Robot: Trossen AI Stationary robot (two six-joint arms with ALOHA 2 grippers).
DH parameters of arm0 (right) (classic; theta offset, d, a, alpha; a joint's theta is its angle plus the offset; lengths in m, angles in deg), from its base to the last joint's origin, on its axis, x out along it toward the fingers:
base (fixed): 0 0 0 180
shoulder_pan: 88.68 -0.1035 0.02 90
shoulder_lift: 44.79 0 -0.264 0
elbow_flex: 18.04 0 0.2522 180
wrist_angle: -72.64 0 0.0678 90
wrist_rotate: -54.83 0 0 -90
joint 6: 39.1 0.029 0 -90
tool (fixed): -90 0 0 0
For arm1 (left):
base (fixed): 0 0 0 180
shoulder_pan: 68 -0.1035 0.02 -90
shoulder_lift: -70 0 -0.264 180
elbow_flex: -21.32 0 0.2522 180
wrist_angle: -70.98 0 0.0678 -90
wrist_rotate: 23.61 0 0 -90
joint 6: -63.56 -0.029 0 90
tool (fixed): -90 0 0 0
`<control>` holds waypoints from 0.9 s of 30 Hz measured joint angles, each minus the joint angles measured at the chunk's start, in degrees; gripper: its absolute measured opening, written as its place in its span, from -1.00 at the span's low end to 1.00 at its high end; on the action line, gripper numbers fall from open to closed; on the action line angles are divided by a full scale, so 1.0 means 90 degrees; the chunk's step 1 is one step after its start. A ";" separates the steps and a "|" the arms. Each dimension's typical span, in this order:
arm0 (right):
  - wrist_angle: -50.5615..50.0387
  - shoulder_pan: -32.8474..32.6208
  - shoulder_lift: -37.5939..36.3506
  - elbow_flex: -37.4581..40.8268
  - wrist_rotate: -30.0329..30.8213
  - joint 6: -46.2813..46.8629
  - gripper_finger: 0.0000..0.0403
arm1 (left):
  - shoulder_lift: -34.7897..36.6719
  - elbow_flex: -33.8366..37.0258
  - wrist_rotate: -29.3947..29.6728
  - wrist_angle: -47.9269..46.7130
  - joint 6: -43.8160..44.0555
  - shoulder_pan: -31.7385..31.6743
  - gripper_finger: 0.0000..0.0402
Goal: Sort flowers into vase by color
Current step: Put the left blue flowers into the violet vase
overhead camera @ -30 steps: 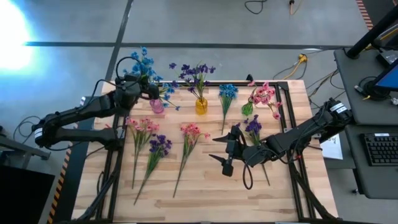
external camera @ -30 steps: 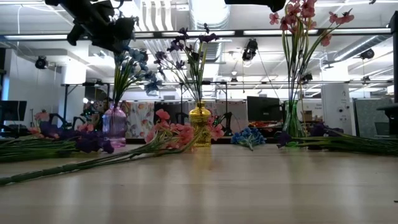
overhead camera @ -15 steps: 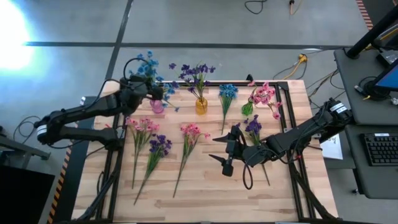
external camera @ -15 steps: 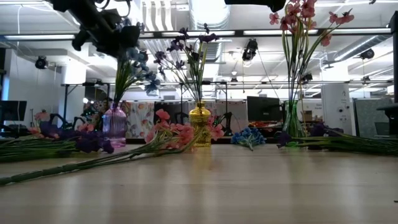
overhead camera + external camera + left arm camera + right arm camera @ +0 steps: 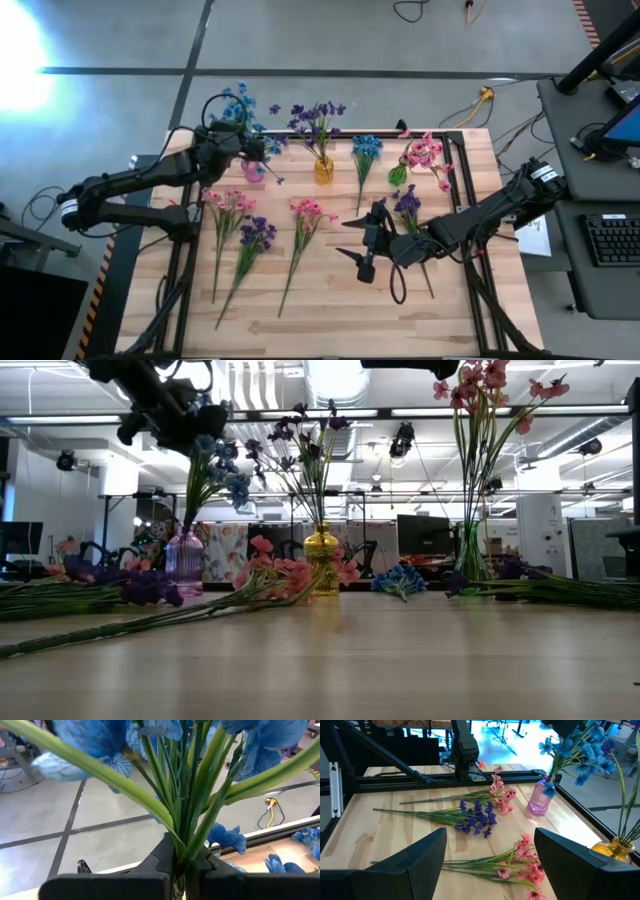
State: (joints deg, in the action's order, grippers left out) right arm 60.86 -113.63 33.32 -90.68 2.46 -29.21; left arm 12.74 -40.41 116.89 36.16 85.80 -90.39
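Now your left gripper [image 5: 243,150] sits closed on the stems of the blue flowers [image 5: 237,104], right above the pink vase [image 5: 253,171] at the far left of the desk [image 5: 330,300]. Over the last second the blossoms have kept leaning toward the far edge, and the gripper has crept a little toward the vase mouth. In the low view the stems run down into the vase, so I judge the blue sprig is being seated rather than carried; you have not let go yet. The left wrist view shows the jaws pinched tight around the green stems. Your right gripper [image 5: 367,247] hovers mid-desk with its jaws spread wide and nothing between them, just beside the purple sprig [image 5: 408,212] that lies near it. Its position has not changed. The yellow vase [image 5: 323,170] holds purple blooms and the green vase [image 5: 398,175] holds pink ones, while pink and purple sprigs lie flat on the desk, unsorted.
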 joint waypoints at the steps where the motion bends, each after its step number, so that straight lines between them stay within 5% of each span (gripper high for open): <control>1: 0.0000 0.0005 0.0000 0.0000 0.0000 0.0000 0.46 | 0.0011 0.0000 0.0000 0.0000 0.0022 0.0000 -1.00; 13: 0.0000 0.0024 0.0000 0.0002 0.0000 -0.0044 0.46 | 0.0019 0.0000 -0.0002 -0.0056 0.0079 0.0002 -0.97; 27: -0.0002 0.0046 0.0000 0.0007 0.0001 -0.0049 0.46 | 0.0023 0.0000 -0.0005 -0.0109 0.0094 0.0007 -0.50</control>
State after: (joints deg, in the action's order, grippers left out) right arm 60.84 -113.22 33.32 -90.61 2.47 -29.65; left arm 12.94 -40.41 116.85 35.18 86.65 -90.33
